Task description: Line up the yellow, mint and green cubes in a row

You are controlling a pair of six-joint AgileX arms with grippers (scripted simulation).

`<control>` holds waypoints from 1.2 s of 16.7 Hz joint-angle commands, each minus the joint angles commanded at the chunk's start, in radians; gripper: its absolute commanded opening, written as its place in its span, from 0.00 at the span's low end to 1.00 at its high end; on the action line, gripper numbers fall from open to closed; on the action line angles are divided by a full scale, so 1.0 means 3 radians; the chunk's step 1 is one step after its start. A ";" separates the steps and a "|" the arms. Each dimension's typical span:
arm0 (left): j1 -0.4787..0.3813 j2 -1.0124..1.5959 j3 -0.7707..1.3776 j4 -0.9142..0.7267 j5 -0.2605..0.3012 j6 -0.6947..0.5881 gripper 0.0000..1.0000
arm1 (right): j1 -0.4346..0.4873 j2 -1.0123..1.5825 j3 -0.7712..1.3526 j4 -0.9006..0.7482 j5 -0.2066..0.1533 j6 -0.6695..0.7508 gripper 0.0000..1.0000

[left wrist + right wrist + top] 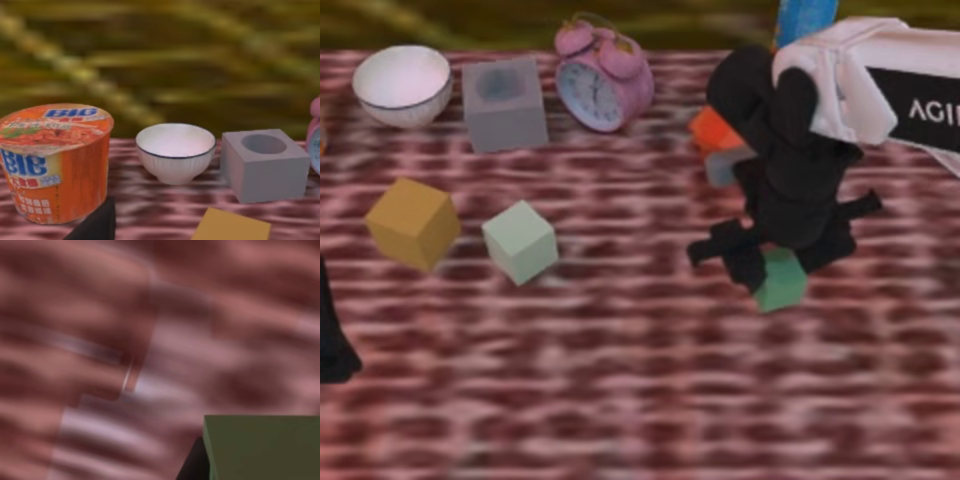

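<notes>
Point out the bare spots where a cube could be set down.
The whole near strip of the table is bare, as is the patch between the mint cube and the right claw over the green cube. The back edge is crowded: bowl, grey block, alarm clock.

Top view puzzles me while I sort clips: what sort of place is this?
Likely a simulated tabletop with household clutter: a red woven cloth, a pink alarm clock, a white bowl and coloured cubes.

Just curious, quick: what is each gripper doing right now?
Left gripper: parked at the table's left edge; cannot be told.
Right gripper: over the green cube; grip cannot be told.
</notes>
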 joint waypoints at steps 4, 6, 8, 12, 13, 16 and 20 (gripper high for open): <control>0.0000 0.0000 0.0000 0.0000 0.0000 0.0000 1.00 | 0.0249 -0.0365 -0.0434 0.0037 0.0020 0.0814 0.00; 0.0000 0.0000 0.0000 0.0000 0.0000 0.0000 1.00 | 0.0366 -0.0540 -0.0634 0.0057 0.0029 0.1176 0.00; 0.0000 0.0000 0.0000 0.0000 0.0000 0.0000 1.00 | 0.0451 -0.0681 -0.0783 0.0082 0.0036 0.1403 0.00; 0.0000 0.0000 0.0000 0.0000 0.0000 0.0000 1.00 | 0.0486 -0.0748 -0.0849 0.0096 0.0040 0.1489 0.00; 0.0000 0.0000 0.0000 0.0000 0.0000 0.0000 1.00 | 0.0486 -0.0748 -0.0849 0.0096 0.0040 0.1489 0.00; 0.0000 0.0000 0.0000 0.0000 0.0000 0.0000 1.00 | 0.0474 -0.0713 -0.0877 0.0148 0.0036 0.1486 0.00; 0.0000 0.0000 0.0000 0.0000 0.0000 0.0000 1.00 | 0.0485 -0.0539 -0.1141 0.0614 0.0041 0.1500 0.00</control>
